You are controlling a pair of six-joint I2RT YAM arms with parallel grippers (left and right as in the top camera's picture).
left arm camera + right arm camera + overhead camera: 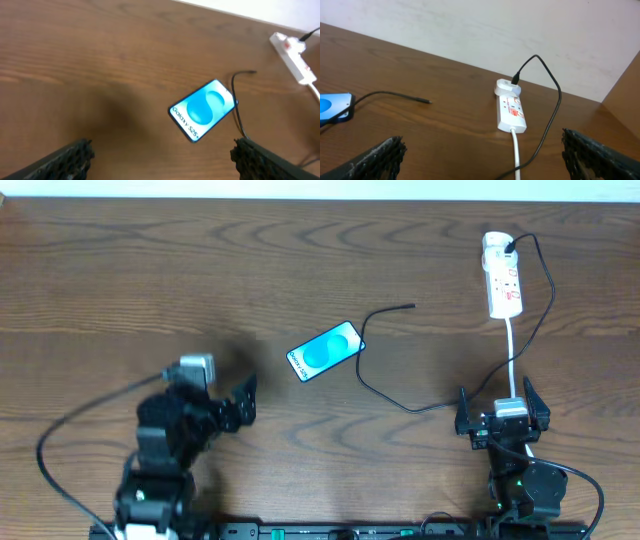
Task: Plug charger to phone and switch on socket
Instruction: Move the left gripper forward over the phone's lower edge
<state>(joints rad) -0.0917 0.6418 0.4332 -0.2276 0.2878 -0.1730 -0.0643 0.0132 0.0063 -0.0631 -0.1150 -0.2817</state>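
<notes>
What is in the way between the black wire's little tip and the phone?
Nothing I can see. The charger's connector tip lies loose on the table, apart from the phone, with only bare wood between them. The cable itself curves past the phone's edge.

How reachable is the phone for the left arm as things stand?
Probably yes: the left gripper is open and aimed at the phone, with only bare table between them; the charger cable lies on its far side.

Phone (326,351) left of socket (503,275), apart
</notes>
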